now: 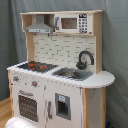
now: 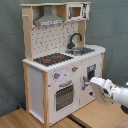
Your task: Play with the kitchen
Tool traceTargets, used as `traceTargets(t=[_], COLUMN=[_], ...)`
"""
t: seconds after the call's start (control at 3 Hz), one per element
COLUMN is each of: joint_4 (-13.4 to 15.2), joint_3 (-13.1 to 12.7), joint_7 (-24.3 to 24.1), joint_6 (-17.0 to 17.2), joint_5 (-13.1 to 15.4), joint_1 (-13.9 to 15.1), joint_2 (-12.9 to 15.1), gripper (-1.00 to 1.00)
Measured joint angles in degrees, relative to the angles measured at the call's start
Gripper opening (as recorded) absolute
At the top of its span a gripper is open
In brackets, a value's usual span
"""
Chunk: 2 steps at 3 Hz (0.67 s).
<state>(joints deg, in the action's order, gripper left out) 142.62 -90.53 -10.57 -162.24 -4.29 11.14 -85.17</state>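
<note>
The kitchen (image 1: 60, 80) (image 2: 50, 75) is a tall white and light-wood toy in both exterior views. It has a black stovetop (image 1: 36, 65) (image 2: 52, 59) with red rings, a black faucet (image 1: 85, 59) (image 2: 75, 40) over a sink (image 1: 72, 74) (image 2: 82, 50), a grey hood (image 1: 40, 27) and a small microwave (image 1: 74, 23). In the second exterior view my white gripper (image 2: 95, 83) reaches in from the right, close to the lower cupboard door (image 2: 90, 75), beside the windowed oven door (image 2: 64, 95). A white rounded shape (image 1: 20, 123) shows at the first exterior view's bottom left.
A grey curtain (image 2: 12, 50) hangs behind the kitchen. The kitchen stands on a light-wood surface (image 2: 30, 117), with a darker seam running across it in front of the kitchen.
</note>
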Motion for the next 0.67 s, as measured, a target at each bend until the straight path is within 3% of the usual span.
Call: traceTargets(t=[0.67], joint_4=[0.0], joint_3=[-1.6], joint_7=[-12.0], joint_6=[-1.3], joint_5=[0.0], joint_1=[2.1], joint_2=[0.0], gripper=[1.00])
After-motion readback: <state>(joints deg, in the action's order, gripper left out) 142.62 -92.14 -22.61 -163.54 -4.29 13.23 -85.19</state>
